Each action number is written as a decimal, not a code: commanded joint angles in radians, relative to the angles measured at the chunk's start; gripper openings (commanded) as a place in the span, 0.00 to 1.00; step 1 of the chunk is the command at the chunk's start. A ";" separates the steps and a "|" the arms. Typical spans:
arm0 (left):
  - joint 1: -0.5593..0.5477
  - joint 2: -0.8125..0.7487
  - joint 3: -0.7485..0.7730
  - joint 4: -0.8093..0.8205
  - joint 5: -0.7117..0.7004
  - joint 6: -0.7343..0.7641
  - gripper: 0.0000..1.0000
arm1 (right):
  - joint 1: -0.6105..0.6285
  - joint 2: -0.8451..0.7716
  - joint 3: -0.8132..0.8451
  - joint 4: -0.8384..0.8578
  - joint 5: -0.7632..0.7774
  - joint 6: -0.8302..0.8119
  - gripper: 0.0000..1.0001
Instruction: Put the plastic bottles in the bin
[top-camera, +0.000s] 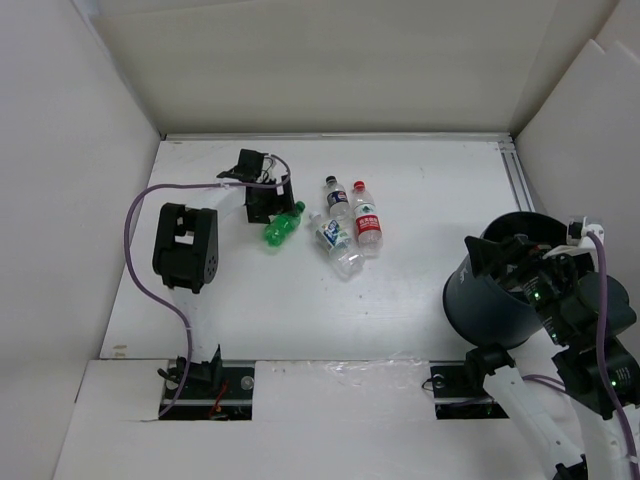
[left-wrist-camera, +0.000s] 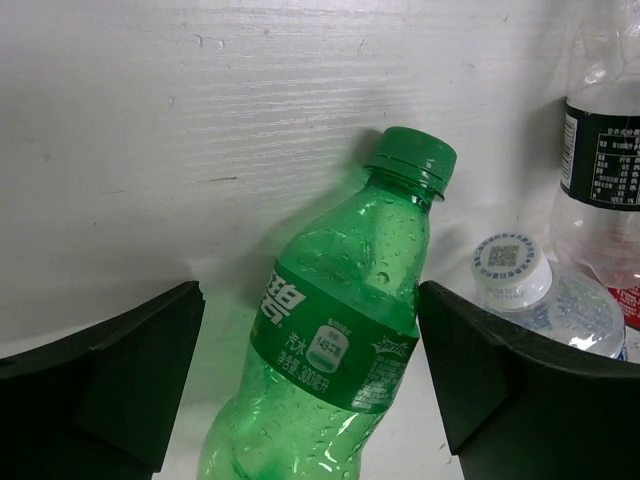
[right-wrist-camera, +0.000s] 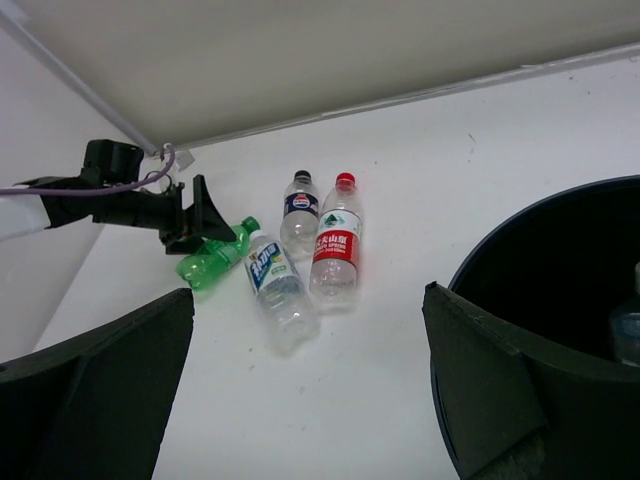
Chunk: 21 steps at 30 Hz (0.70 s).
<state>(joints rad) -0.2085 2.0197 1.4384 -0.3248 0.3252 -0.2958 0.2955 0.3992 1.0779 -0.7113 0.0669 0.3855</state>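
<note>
**Mia:** What is the biggest thing here?

**Tom:** The white counter (top-camera: 400, 300). The big dark bin (top-camera: 490, 300) sits on it, at the right side of the top view.

**Mia:** Is anything in the bin?

**Tom:** The right wrist view shows a bit of something clear (right-wrist-camera: 625, 335) inside it, at the right edge of the picture. I cannot tell what it is.

**Mia:** What about the end effectors?

**Tom:** The right end effector (right-wrist-camera: 308, 293) is by the bin. Its fingers are wide apart and hold nothing. The left end effector (left-wrist-camera: 310, 295) is in the upper middle of the top view, down over the green bottle (top-camera: 283, 224). Its fingers are wide too, one on each side of that bottle. There is a gap on the left side. On the right side the finger is very close, and I cannot tell if it touches.

**Mia:** Where are the bottles?

**Tom:** Four lie on the counter in the middle of the top view, well apart from the bin. The red-label bottle (top-camera: 367, 217) is at the right of the bunch. Just left of it lies the dark-label bottle (top-camera: 337, 197). The white-and-blue-label bottle (top-camera: 335, 240) lies slanted below that one. The green bottle is at the left end, and its cap points toward the clear ones.
</note>
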 joint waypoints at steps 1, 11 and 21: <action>0.001 0.048 -0.003 -0.051 -0.049 -0.002 0.85 | -0.002 -0.005 0.010 0.016 -0.019 -0.023 1.00; 0.001 0.030 0.043 -0.154 -0.300 -0.089 0.00 | -0.002 0.027 0.010 0.049 -0.074 -0.023 1.00; 0.001 -0.390 -0.015 -0.022 -0.094 -0.094 0.00 | -0.002 0.162 -0.015 0.350 -0.470 0.088 1.00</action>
<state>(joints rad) -0.2062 1.8259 1.4143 -0.4129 0.1242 -0.3996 0.2955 0.5411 1.0744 -0.5724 -0.2417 0.4076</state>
